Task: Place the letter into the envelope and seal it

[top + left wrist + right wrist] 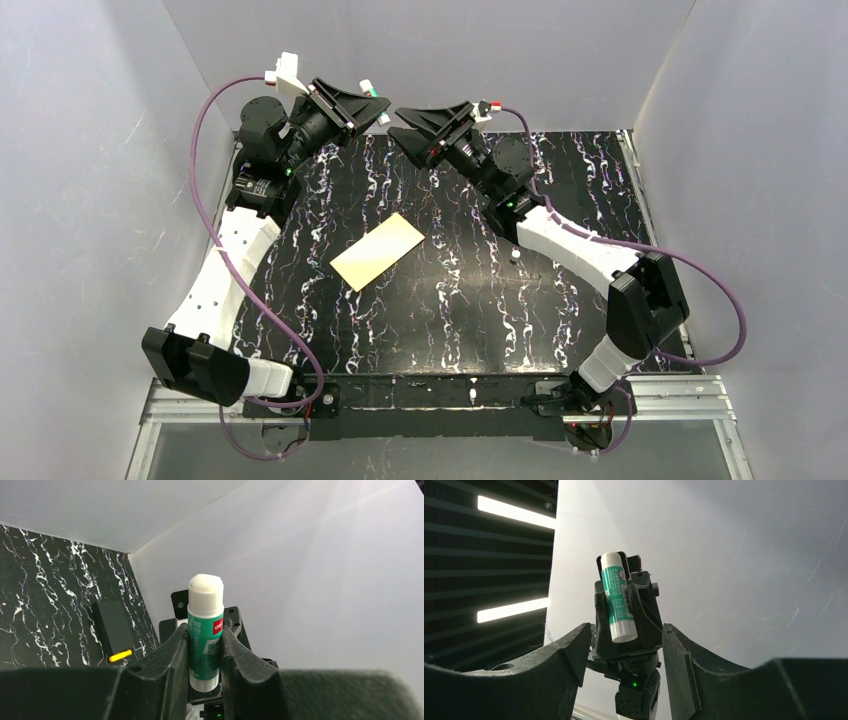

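You can see one envelope (378,251) on the black table (470,300) with white streaks. It is pale tan paper, long and thin, with four straight sides. It lies flat near the middle of the table. It sits slanted: one short end points far and right, the other near and left. Its top looks plain. You cannot tell if the flap is stuck down.

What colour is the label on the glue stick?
Green with white print, on a white glue stick; the left wrist view shows it best.
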### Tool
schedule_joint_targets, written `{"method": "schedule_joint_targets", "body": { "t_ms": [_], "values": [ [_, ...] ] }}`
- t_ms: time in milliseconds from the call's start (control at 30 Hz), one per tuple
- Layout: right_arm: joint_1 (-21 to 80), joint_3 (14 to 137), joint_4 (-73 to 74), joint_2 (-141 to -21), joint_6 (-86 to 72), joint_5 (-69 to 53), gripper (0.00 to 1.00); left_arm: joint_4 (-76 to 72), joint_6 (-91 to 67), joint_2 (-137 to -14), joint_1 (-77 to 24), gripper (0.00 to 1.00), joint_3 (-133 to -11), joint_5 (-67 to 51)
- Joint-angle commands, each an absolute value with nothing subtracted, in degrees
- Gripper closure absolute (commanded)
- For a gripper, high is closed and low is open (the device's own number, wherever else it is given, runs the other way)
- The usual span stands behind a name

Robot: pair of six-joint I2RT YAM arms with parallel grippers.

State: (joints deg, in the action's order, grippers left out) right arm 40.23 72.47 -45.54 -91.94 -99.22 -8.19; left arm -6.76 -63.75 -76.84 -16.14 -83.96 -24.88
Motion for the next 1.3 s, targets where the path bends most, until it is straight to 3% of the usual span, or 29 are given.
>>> {"method": "schedule_joint_targets", "body": {
  "t_ms": [0, 233, 433, 767, 933, 1100, 1167, 1267],
  "values": [
    [40.6, 77.4, -50.1, -93.1, -97.6, -9.4, 0.41, -8.5, -63.7, -76.3, -16.3, 1.00, -84.9, -26.0],
    [40.7, 77.9, -51.1, -93.0, -94.1, -10.0, 0.58, -8.9, -62.8, -75.7, -16.2, 1.00, -84.7, -25.4],
    [41.2, 81.2, -47.6, -93.5, -89.3, -12.1, 0.47, -10.8, -62.3, -75.1, -16.3, 1.00, -83.8, -25.2],
    [42.1, 83.0, -45.2, -94.7, -86.3, -13.5, 0.47, -11.9, -62.8, -75.2, -16.3, 1.00, -83.6, -25.3],
    [42.3, 82.7, -45.6, -94.5, -85.2, -12.6, 0.67, -12.0, -62.8, -75.0, -16.3, 1.00, -83.4, -25.2],
    [42.3, 82.7, -42.5, -93.5, -79.9, -11.4, 0.79, -12.0, -62.1, -74.4, -16.3, 1.00, -83.2, -25.4],
    [42.2, 84.6, -37.7, -93.6, -72.7, -12.1, 0.89, -11.9, -61.6, -73.8, -16.3, 1.00, -82.9, -25.1],
    [42.3, 90.5, -25.7, -94.1, -54.1, -13.3, 0.95, -11.9, -61.4, -73.1, -16.3, 1.00, -82.2, -24.5]
  ]
}}
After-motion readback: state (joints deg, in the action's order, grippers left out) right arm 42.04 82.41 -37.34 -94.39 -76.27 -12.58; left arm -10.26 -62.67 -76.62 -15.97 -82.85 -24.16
